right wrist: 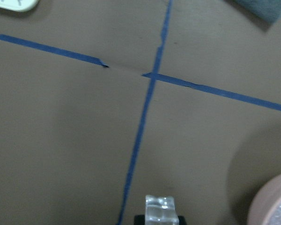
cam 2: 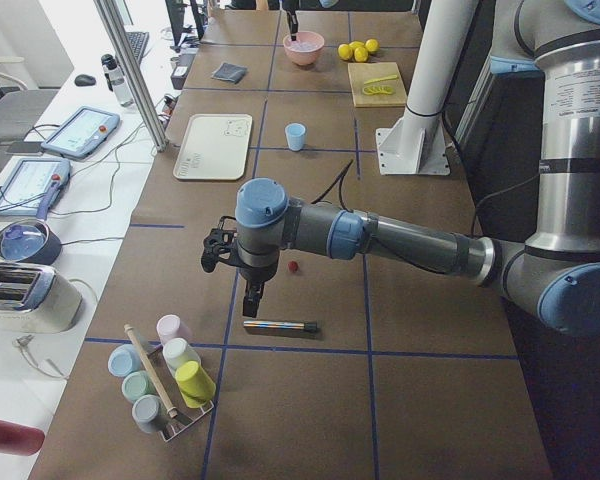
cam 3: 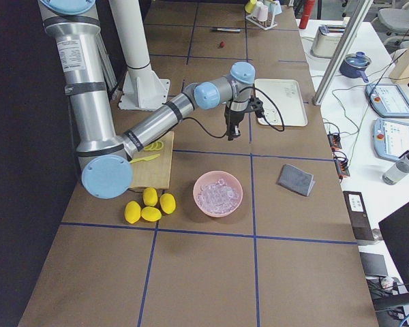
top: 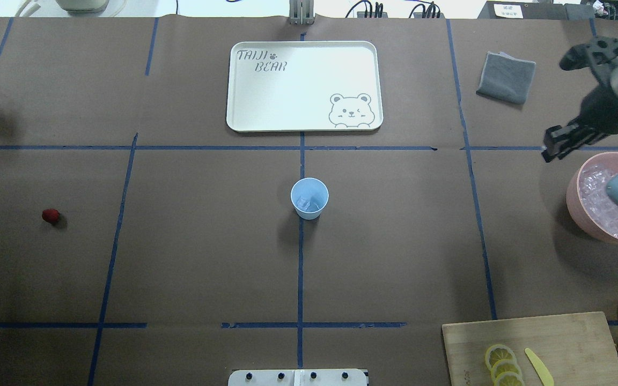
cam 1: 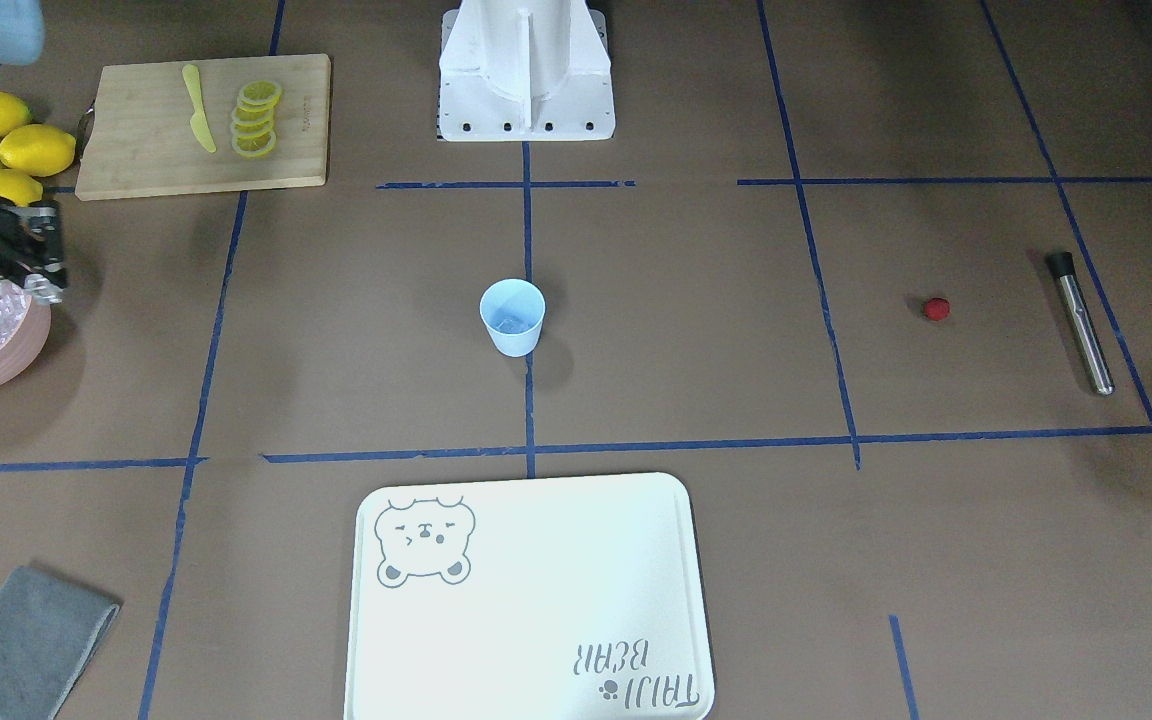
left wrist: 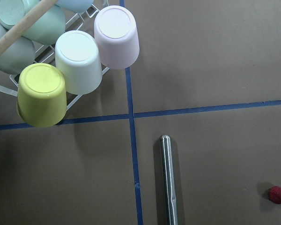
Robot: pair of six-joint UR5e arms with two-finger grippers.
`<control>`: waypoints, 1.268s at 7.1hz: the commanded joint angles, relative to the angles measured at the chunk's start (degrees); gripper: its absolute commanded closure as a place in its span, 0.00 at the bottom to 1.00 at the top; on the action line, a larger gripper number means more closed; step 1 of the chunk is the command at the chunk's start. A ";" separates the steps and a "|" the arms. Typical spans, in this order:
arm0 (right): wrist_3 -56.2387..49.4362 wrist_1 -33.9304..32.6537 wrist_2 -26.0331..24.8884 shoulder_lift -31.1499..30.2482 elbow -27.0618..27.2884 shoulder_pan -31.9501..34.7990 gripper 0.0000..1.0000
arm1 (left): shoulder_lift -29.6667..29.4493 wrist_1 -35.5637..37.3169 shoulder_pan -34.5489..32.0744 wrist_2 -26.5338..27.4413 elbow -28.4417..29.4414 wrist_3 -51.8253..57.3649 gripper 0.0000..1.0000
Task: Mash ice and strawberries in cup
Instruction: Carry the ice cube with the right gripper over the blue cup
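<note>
Your robot's right gripper (cam 3: pixel 230 135) hangs above the brown paper-covered table (top: pixel 207 241), just beside the large round pink bowl (top: pixel 574 201). Its fingers are pinched on one clear ice cube (right wrist: pixel 160 207), and the bowl's rim curves in at the corner of your right wrist view. The bowl itself is filled with a heap of glassy cubes (top: pixel 598 195).

At the table's centre, on the blue tape line, the small pale-blue plastic cup (top: pixel 309 198) stands upright. A few pieces of ice (top: pixel 307 203) lie in its bottom, and you will find no red in it.

The small red strawberry (top: pixel 50 216) lies on the bare paper well apart from the cup, on the robot's left side. It is near a slim steel rod with a black cap (cam 1: pixel 1081 325) that lies flat.

The left gripper (cam 2: pixel 250 295) hovers over the table close to that rod. It shows only in the side view, so you cannot tell how wide its fingers stand.

Below the left wrist camera, a wire rack (left wrist: pixel 84 101) holds upturned plastic tumblers: one pink (left wrist: pixel 116 36), one white (left wrist: pixel 78 61), one yellow (left wrist: pixel 41 93) and some pale green.
</note>
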 commanded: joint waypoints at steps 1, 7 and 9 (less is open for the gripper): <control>17.56 -2.44 -3.93 12.98 -3.45 -10.96 1.00 | 0.02 0.11 0.06 0.00 0.14 0.00 0.00; 40.75 4.47 -16.25 35.88 -26.92 -26.56 1.00 | 0.02 0.29 0.06 0.00 0.05 -0.09 0.00; 40.75 4.50 -16.34 36.49 -27.46 -26.91 0.99 | 0.02 0.29 0.06 0.00 0.05 -0.09 0.00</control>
